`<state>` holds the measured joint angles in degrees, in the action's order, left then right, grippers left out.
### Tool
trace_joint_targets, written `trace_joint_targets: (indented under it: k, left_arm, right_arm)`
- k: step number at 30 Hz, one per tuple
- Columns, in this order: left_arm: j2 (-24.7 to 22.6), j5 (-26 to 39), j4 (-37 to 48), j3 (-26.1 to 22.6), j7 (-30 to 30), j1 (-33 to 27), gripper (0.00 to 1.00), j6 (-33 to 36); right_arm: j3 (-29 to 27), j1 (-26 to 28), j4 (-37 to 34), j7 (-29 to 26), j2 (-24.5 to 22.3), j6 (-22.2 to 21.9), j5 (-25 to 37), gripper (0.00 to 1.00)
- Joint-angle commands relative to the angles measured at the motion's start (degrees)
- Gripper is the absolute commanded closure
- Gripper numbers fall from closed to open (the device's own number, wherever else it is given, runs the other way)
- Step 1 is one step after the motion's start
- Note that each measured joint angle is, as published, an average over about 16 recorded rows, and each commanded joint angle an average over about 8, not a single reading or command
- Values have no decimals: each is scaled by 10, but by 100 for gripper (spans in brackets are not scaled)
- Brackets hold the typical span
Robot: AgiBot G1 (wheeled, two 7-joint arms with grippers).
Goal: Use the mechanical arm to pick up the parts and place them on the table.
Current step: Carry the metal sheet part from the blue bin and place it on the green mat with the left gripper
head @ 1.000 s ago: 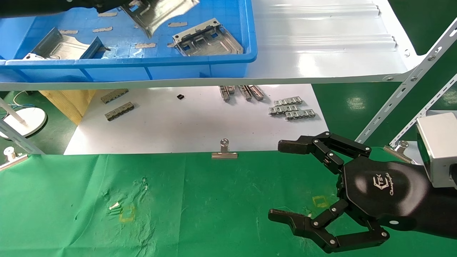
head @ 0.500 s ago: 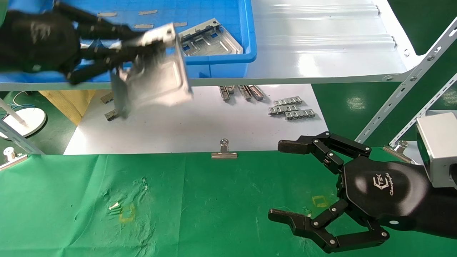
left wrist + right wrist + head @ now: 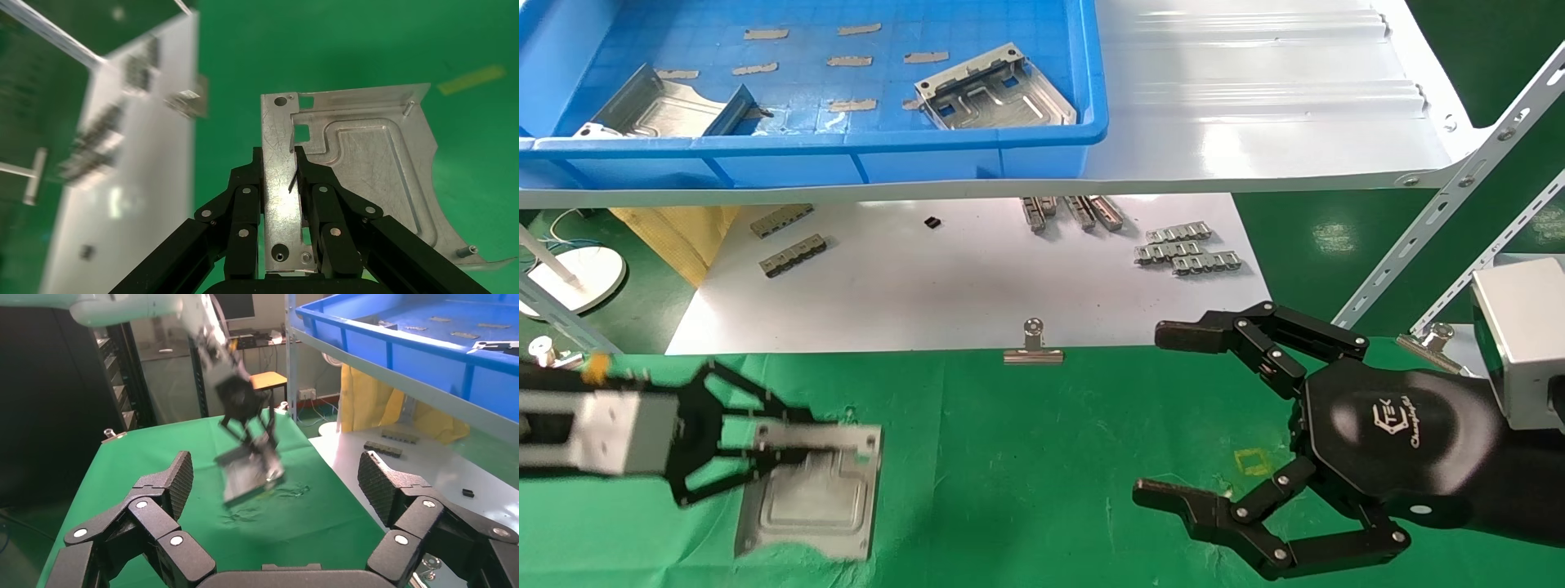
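Left gripper (image 3: 764, 447) low over the table (image 3: 1042, 490), clamping a part's (image 3: 809, 506) flange, part still above the cloth.

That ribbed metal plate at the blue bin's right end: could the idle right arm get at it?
Probably yes: the plate lies uncovered in the open-topped bin, and the right gripper hovers open and empty.

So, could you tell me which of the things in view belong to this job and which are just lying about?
Job:
- left gripper, clamped on one part's flange
- that part, low over the green table
- two more parts in the blue bin

Lying about:
- linked strips on the white board
- binder clip
- right gripper, open and idle
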<state>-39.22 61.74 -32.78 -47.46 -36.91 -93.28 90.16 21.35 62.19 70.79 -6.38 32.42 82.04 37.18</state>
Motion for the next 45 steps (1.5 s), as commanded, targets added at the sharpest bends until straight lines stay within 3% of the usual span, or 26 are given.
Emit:
trace_joint_targets:
  k: [1, 5, 10, 11, 16, 19, 28, 39, 45]
  left_arm:
    - [-7, 6, 26, -12, -38, 15, 100, 1]
    - [-26, 8, 84, -18, -85, 19, 100, -8]
    - [-49, 14, 149, -22, -126, 16, 89, -26]
    - [-54, 17, 160, -23, -132, 15, 81, -28]
    - [-73, 29, 200, -29, -167, 9, 24, -35]
    - [-81, 33, 219, -32, -184, 4, 0, -38]
    - [-95, 37, 268, -34, -188, -12, 0, -20]
    - [-92, -18, 334, -1, -55, -14, 0, 5]
    - [-92, -28, 342, 6, -42, -12, 0, 7]
  right_arm:
    - [0, 0, 0, 0, 0, 0, 0, 0]
    - [0, 0, 0, 0, 0, 0, 0, 0]
    - [0, 0, 0, 0, 0, 0, 0, 0]
    - [0, 0, 0, 0, 0, 0, 0, 0]
    - [0, 0, 0, 0, 0, 0, 0, 0]
    - [0, 0, 0, 0, 0, 0, 0, 0]
    - [0, 0, 0, 0, 0, 0, 0, 0]
    - [0, 0, 0, 0, 0, 0, 0, 0]
    - [0, 0, 0, 0, 0, 0, 0, 0]
